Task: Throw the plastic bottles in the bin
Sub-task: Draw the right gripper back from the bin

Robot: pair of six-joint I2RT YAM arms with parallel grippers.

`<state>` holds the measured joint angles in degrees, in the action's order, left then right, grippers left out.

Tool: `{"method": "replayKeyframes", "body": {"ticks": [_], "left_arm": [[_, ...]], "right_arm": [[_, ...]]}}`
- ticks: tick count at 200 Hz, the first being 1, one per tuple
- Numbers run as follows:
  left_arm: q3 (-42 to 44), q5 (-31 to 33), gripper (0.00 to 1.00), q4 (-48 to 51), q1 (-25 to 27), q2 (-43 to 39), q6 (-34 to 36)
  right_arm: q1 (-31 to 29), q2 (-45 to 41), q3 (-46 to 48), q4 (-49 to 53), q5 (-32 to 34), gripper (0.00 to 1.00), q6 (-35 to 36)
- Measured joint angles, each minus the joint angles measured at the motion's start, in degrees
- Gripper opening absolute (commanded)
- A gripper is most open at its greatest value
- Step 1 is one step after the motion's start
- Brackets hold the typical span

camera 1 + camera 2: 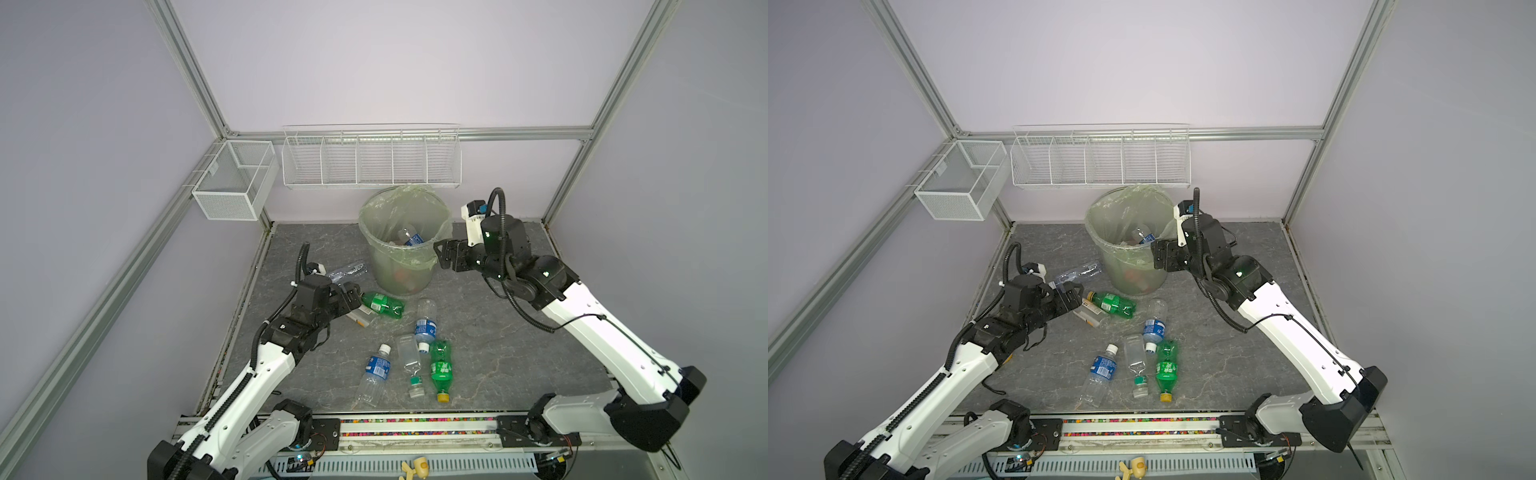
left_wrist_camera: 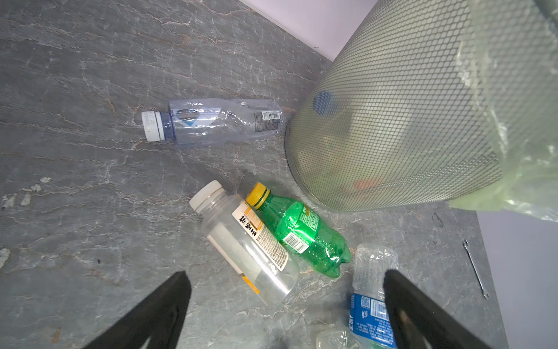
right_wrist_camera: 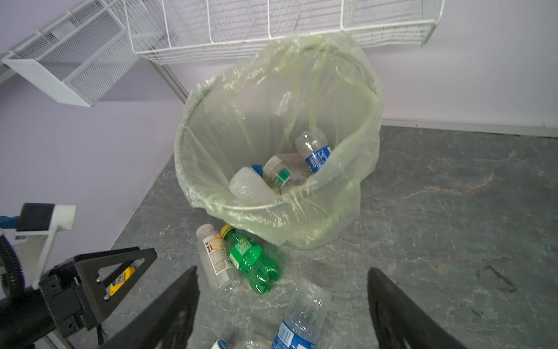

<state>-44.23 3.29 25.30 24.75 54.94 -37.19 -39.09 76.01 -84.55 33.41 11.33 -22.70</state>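
Seven plastic bottles lie scattered across the grey stone-patterned table (image 1: 519,357). Others are already in the bin (image 1: 390,272), a round mesh-walled bucket lined with a thin, crinkled pale-green bag. It stands at the far middle of the table, below a white wire rack (image 1: 372,162). Inside the bin, a clear bottle with a blue label (image 3: 315,152) rises from the pile beside a white-capped bottle with a green label (image 3: 276,175) and a cloudy clear bottle (image 3: 246,187). Red and blue shapes show faintly through the wall lower down.

The right gripper (image 1: 440,254) hangs at the bin's near right rim, its fingers spread apart and holding nothing. The left gripper (image 1: 354,298), jaws wide and empty, hovers left of centre over two bottles lying side by side just in front of the bin. These are a green bottle with a yellow cap (image 1: 382,304) and a clear bottle with a white cap and an orange-and-white label (image 2: 247,244). A crumpled clear bottle (image 1: 347,270), also white-capped, lies on its side to the left of the bin with its base at the bin's foot.

Four more lie in a loose cluster nearer the front at mid-table. A blue-labelled bottle (image 1: 426,322) points its white cap toward the near edge. A second green bottle (image 1: 440,368) has its yellow cap nearest. To its left is a flat-sided clear bottle (image 1: 409,361) with a green band at the neck. Farthest left is a longer blue-labelled bottle (image 1: 374,374), its white cap at the far end.
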Motion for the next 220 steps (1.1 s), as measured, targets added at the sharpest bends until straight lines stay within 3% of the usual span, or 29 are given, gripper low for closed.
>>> {"method": "replayKeyframes", "body": {"ticks": [58, 220], "left_arm": [[1.77, -2.99, 0.99, -0.15, 0.00, 0.55, 0.44], [10.54, -9.16, 0.99, 0.90, 0.00, -2.43, 0.98]], "right_arm": [[0.00, -4.15, 6.45, 1.07, 0.92, 0.88, -1.27], [0.00, -4.70, 18.47, 1.01, -0.26, 0.88, -4.39]]}}
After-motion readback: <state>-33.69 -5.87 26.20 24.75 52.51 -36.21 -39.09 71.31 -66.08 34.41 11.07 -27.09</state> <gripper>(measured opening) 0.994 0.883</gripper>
